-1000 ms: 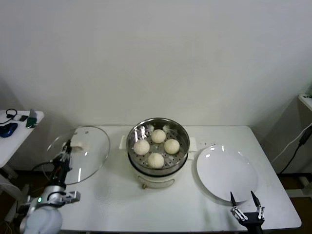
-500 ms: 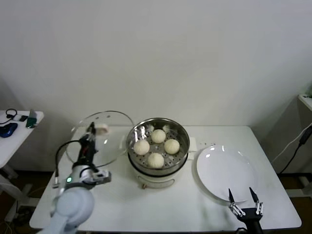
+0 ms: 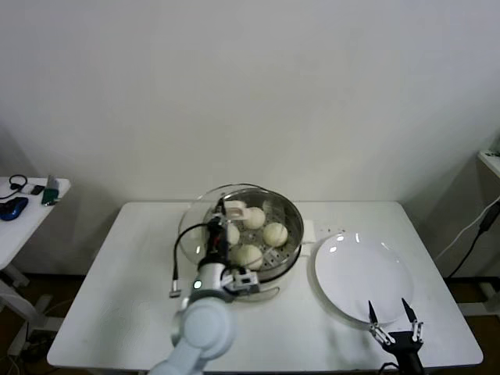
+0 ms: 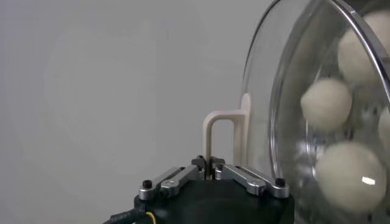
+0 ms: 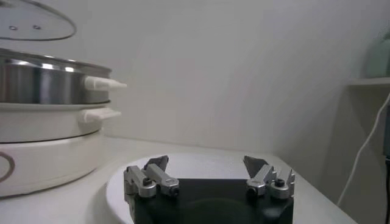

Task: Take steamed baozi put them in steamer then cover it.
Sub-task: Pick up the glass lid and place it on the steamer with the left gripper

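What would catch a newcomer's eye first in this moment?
The left pincer, shut on the cream-white bar handle, holds the round clear glass lid tilted over the shiny stainless-steel steamer. Four cream-white buns sit inside it. The right pincer waits open by the flat white plate.

Soft, even overhead light fills the room — shadows stay faint, small glints sit on the plate point(image 3: 363, 277) toward eleven o'clock, and the nearest baozi point(image 4: 348, 176) looks blurred through the cover point(image 4: 286, 91) — reflections streak it.

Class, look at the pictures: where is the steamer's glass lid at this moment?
In the head view the glass lid hangs tilted over the steamer's left rim, above the baozi, with the left gripper shut on its handle.
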`<state>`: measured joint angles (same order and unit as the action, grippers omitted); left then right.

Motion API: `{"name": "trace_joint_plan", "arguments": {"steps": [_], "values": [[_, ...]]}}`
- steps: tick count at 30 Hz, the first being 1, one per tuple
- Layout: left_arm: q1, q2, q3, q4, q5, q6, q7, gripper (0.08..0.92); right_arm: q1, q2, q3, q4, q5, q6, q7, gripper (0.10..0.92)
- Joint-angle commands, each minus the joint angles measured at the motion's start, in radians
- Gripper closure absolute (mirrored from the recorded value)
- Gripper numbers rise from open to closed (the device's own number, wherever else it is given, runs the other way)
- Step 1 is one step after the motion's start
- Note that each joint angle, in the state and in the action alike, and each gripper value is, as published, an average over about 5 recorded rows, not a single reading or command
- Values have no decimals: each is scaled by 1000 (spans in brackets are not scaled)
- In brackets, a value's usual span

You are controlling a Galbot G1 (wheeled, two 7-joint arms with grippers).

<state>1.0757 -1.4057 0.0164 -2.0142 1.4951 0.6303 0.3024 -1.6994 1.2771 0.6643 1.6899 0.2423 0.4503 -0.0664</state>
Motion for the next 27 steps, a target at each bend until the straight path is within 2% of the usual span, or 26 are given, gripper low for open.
{"name": "trace_joint_plan", "arguments": {"steps": [1, 27], "values": [[-64, -240, 126, 155, 183, 12, 6, 863, -4, -6, -3, -10, 5, 17, 3, 203], [-72, -165, 58, 290, 134, -11, -112, 863, -19, 1, -4, -19, 6, 40, 4, 203]]}}
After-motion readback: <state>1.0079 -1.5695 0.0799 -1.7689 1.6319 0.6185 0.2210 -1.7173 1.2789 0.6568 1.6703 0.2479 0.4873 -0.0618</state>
